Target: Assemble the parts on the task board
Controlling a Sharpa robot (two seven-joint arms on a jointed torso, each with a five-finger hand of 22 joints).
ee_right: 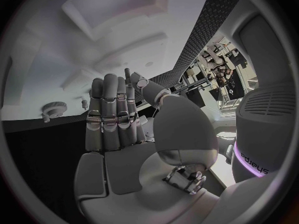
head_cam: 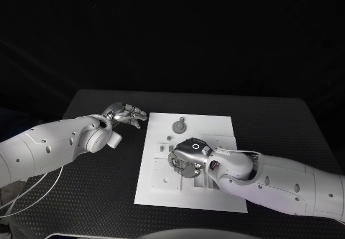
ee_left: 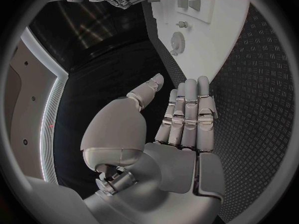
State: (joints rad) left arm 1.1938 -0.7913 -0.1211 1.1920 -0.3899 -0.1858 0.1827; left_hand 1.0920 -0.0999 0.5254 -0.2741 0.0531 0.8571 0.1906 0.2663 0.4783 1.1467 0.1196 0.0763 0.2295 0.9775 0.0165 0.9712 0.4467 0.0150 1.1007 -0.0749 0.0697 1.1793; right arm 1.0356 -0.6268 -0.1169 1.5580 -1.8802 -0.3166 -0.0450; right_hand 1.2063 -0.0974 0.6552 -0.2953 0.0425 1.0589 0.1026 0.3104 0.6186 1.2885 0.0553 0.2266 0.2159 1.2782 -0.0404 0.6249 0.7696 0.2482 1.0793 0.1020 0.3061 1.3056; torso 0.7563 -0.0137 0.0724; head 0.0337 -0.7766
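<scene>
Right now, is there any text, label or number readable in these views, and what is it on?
"sharpa" as it reads, turned on its side: on the robot's grey casing in the right wrist view, likely a brand mark seen rotated.
Task board: no readable markings.
Nothing else legible.

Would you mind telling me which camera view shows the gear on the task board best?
The left wrist view: the gear lies unobstructed on the task board, its teeth visible. The head view shows it small. The right wrist view shows it near the rim, beside the right hand.
</scene>
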